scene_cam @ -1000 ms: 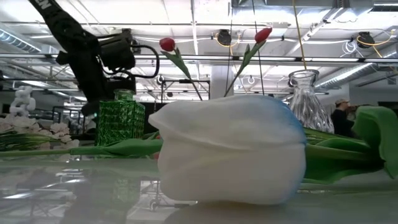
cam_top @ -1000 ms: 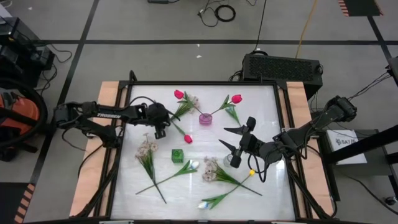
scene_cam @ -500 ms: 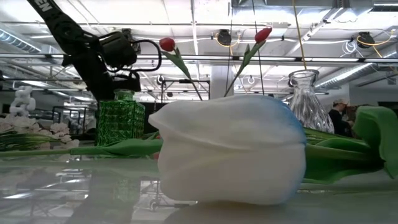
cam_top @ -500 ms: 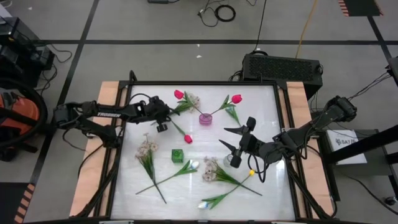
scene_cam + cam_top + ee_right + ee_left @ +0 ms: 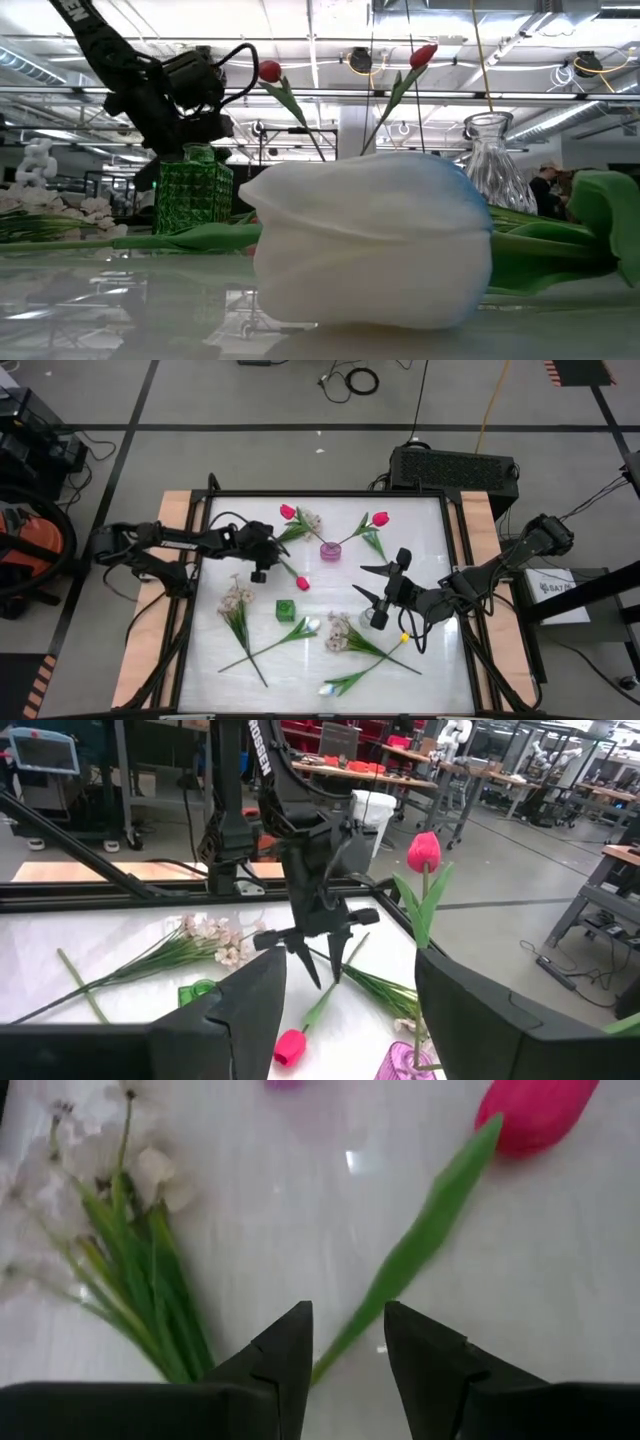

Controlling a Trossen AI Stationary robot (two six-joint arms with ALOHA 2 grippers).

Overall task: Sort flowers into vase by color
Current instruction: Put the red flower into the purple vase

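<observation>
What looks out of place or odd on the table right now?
Only the small pink vase holds flowers, two pink-red tulips. The green vase stands empty, with white tulips and cream sprays lying loose around it.

Floor [image 5: 250, 450]: grey concrete, dark tape lines crossing. Coiled black cable [image 5: 362, 380] on floor past far side of table; yellow cord [image 5: 492, 405] running toward black perforated box [image 5: 455, 467] at table's far edge. Orange-and-black equipment [image 5: 30, 550] at frame left. Ceiling [image 5: 330, 30]: exposed beams, pipes, hanging reels. Beyond table: workbenches [image 5: 400, 770] with red items, white bin [image 5: 372, 812], person [image 5: 548, 190] standing in distance.
</observation>
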